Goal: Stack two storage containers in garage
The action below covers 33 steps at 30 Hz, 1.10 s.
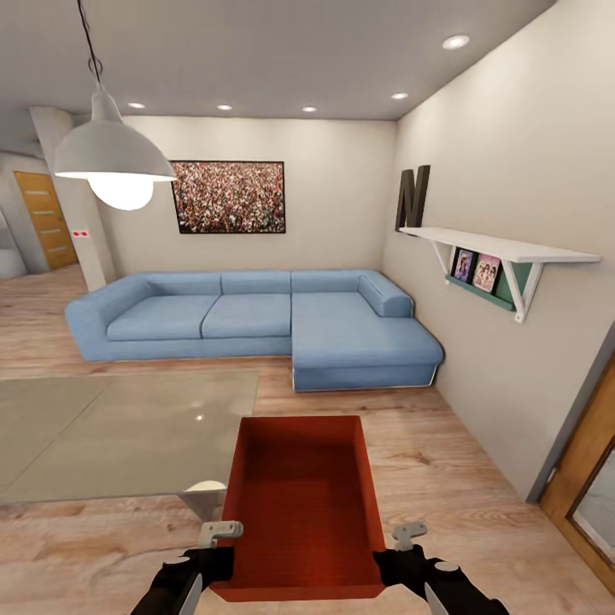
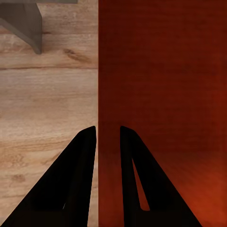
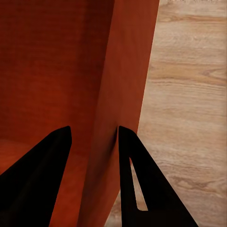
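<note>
Head view first: the left arm reaches in low at the near left, its left gripper (image 1: 224, 547) set against the left wall of the orange-red storage container (image 1: 299, 504). Left wrist view shows it clearly — the left gripper (image 2: 108, 135) straddles that thin wall, one finger outside over the wood plank floor (image 2: 47, 104), the other inside the bin, jaws narrowed onto the wall between them. The container (image 2: 161, 85) fills the far side of the shot, and a grey table leg (image 2: 26, 26) stands beyond on the planks.

Moving across: the container sits open-topped between both arms, in the living room, just beside the glossy grey low table (image 1: 120, 427) at its left. Behind lie the blue sectional sofa (image 1: 256, 320), the speckled framed picture (image 1: 228, 196) and a white pendant lamp (image 1: 115, 158).

Over to the right: the right arm mirrors the left, right gripper (image 1: 395, 547) on the container's right wall. Right wrist view has the right gripper (image 3: 93, 135) clamped across that wall (image 3: 123, 94), one finger inside, one outside above the floor (image 3: 189, 118). A white wall shelf (image 1: 504, 252) and wooden door (image 1: 589, 495) stand further right.
</note>
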{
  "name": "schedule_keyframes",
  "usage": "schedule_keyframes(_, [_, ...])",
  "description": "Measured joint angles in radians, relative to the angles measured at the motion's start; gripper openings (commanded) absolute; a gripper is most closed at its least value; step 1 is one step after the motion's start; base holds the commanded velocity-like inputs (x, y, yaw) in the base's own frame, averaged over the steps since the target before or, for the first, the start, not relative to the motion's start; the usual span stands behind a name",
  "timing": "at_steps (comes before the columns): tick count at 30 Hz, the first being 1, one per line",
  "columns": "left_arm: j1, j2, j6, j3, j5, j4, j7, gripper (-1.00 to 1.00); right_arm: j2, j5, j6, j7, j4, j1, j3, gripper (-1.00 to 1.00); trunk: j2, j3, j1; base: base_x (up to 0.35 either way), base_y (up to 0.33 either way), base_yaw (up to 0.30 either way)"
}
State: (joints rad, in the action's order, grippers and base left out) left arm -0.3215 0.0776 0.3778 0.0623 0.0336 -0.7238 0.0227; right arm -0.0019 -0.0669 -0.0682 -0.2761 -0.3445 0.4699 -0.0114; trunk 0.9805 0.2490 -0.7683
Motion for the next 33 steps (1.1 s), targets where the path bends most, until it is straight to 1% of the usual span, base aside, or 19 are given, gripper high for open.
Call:
schedule_keyframes(9, [0.000, 0.000, 0.000, 0.000, 0.000, 0.000, 0.000, -1.00, 0.000, 0.001, 0.000, 0.000, 0.000, 0.000, -0.001, -1.00, -0.063, -0.028, 0.035, 0.000, 0.000, 0.000])
schedule_keyframes(33, [0.000, -0.002, 0.000, -0.001, -0.002, 0.000, 0.000, -1.00, 0.001, 0.002, 0.000, 0.001, 0.000, 0.000, -0.002, -1.00, -0.231, -0.104, 0.127, 0.000, 0.000, 0.292])
